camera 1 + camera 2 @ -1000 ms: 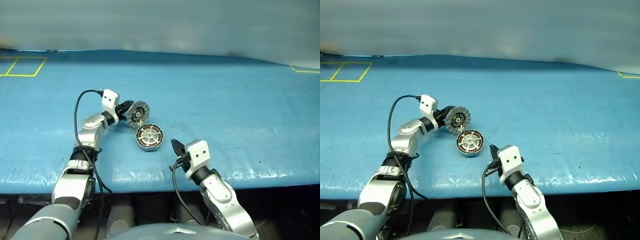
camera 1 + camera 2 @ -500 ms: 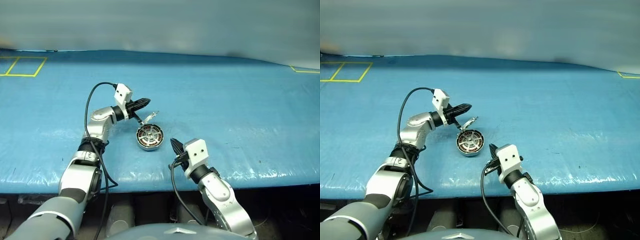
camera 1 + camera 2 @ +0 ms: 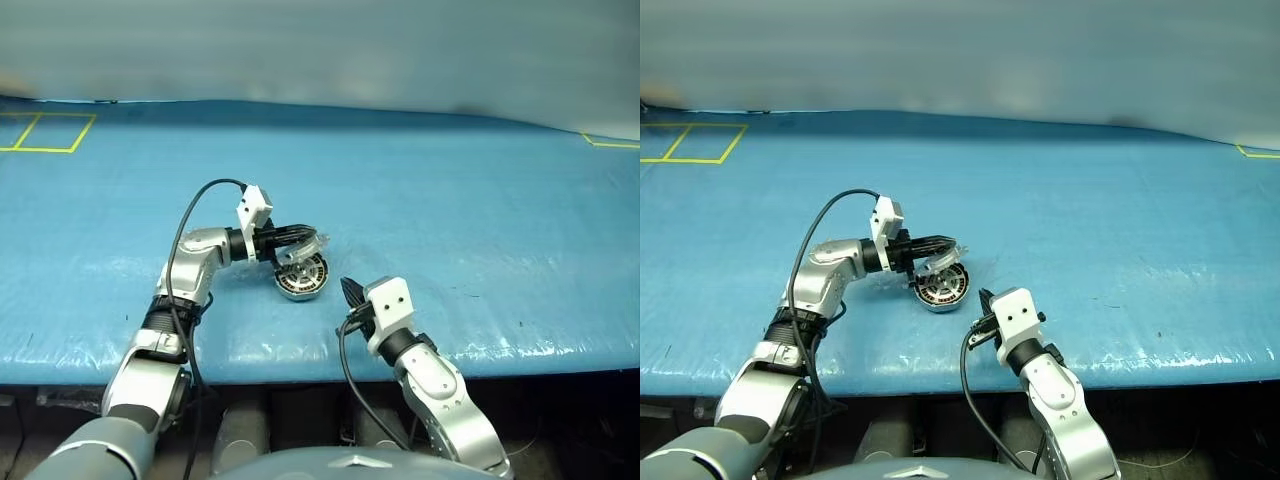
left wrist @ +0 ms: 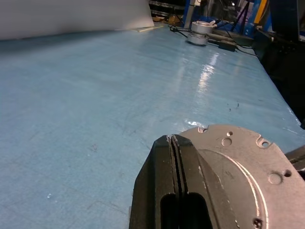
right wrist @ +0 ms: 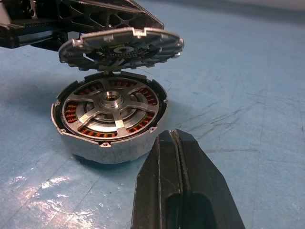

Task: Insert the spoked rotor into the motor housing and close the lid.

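Note:
The motor housing (image 5: 110, 149) stands on the blue table with copper windings around its inside. The spoked rotor (image 5: 114, 101) sits in it, silvery spokes and hub facing up. The hinged lid (image 5: 121, 47) hangs tilted, almost level, a small gap above the housing. My left gripper (image 3: 316, 239) is shut and lies across the lid's plain outer face (image 4: 238, 167), pointing to the right. My right gripper (image 5: 173, 138) is shut and holds nothing, a short way to the right of the housing (image 3: 303, 280) and apart from it.
The blue table cover (image 3: 450, 230) has its front edge (image 3: 320, 360) nearer to me than my right gripper. Yellow tape marks lie at the far left (image 3: 45, 130) and far right (image 3: 610, 140). A round metal part and cables (image 4: 200, 38) sit beyond the table's far end.
My left gripper swung to the right and toward me, tipping the lid from upright down to nearly level over the housing. The right gripper stayed still.

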Robot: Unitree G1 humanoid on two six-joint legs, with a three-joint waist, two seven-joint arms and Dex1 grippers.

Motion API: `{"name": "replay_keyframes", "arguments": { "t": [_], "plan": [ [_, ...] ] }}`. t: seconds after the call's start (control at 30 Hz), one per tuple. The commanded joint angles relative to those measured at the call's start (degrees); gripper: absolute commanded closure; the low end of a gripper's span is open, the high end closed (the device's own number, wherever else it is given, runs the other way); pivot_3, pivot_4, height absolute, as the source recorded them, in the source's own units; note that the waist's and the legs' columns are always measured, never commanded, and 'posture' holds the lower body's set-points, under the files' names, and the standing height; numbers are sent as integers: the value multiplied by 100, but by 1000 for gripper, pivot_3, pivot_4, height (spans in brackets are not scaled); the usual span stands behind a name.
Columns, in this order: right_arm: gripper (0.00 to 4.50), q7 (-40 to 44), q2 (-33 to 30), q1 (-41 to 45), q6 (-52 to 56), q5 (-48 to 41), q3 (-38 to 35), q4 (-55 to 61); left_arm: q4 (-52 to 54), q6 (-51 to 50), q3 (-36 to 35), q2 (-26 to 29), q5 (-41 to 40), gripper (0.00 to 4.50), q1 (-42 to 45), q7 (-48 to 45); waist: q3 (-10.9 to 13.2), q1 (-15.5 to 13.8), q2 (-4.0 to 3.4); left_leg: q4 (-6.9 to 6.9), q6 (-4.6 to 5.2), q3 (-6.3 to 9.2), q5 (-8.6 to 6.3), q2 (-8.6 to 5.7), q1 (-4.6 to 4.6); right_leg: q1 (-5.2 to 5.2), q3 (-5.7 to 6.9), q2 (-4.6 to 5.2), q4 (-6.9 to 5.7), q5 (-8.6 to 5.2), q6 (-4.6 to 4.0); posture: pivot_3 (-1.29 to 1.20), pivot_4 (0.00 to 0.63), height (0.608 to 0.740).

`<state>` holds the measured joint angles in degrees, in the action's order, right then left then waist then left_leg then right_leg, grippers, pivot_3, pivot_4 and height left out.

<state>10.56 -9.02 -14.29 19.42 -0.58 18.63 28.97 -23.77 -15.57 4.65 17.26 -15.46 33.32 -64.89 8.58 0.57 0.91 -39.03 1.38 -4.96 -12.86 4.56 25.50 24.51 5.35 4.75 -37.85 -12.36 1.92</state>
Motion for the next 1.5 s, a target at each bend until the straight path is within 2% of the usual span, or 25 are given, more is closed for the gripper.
{"name": "replay_keyframes", "arguments": {
  "t": [0.03,0.23,0.57,0.7,0.83,0.87,0.97,1.13,1.27,1.3,1.5],
  "plan": [
    [4500,7,19,58,5,12,-24,50,310,-64,133,24,-14,4469,-63,-16,0,1,0,-2,0,1,0,0,0,0,0,0,0,0,0,0,150,740],
    [4500,-66,59,22,60,6,-98,63,387,-148,278,72,12,4469,-114,-21,0,0,0,-2,0,2,0,1,0,0,-3,-4,-1,0,-1,0,150,740],
    [4500,-270,141,-87,414,-10,-367,259,607,-105,714,643,296,4469,-337,-420,-3,8,-5,-2,0,1,0,5,-1,1,-4,-6,-2,0,-2,0,150,740],
    [4500,-353,233,21,888,-109,-524,554,1299,-266,314,636,-160,4469,-499,-215,-1,5,-8,-2,0,-1,0,7,-1,3,-8,-6,-2,-1,-3,0,150,740],
    [4500,-503,338,511,1635,-93,-712,876,2230,1,-225,337,-479,4469,-961,576,0,8,-9,-3,0,0,0,6,4,5,-10,-6,-2,0,-3,0,150,740],
    [4113,-519,346,641,1814,-94,-737,932,2449,81,-310,247,-475,4500,-1124,819,0,5,-10,-4,0,-1,0,6,3,5,-13,-6,-1,1,-2,0,150,740],
    [3317,-487,324,1075,2318,-122,-698,1057,2989,383,-405,70,-225,4500,-1736,1484,-3,13,-13,-3,0,-2,0,5,1,3,-15,-8,-2,2,-2,0,150,740],
    [1623,-112,63,1813,3105,-260,-441,1069,3607,800,-516,-296,60,4500,-2802,2532,-1,5,-16,3,0,-4,0,8,-1,5,-17,-16,-2,2,-4,0,150,740],
    [240,123,14,2332,3466,-445,-286,921,3867,907,-568,-518,-13,4500,-3583,2991,-2,-1,-18,0,0,0,0,9,-2,4,-13,-15,-2,1,-5,0,150,740],
    [14,186,-5,2442,3550,-483,-232,876,3947,939,-576,-544,-37,4500,-3762,3049,-2,7,-19,-1,0,0,0,10,-2,5,-13,-15,-2,1,-5,0,150,740],
    [14,467,-20,2911,3832,-665,75,494,4113,1228,-493,-668,13,4500,-4563,3336,0,9,-24,-1,-1,3,-1,10,-2,21,-6,-11,4,0,-8,0,150,740]
  ]
}}
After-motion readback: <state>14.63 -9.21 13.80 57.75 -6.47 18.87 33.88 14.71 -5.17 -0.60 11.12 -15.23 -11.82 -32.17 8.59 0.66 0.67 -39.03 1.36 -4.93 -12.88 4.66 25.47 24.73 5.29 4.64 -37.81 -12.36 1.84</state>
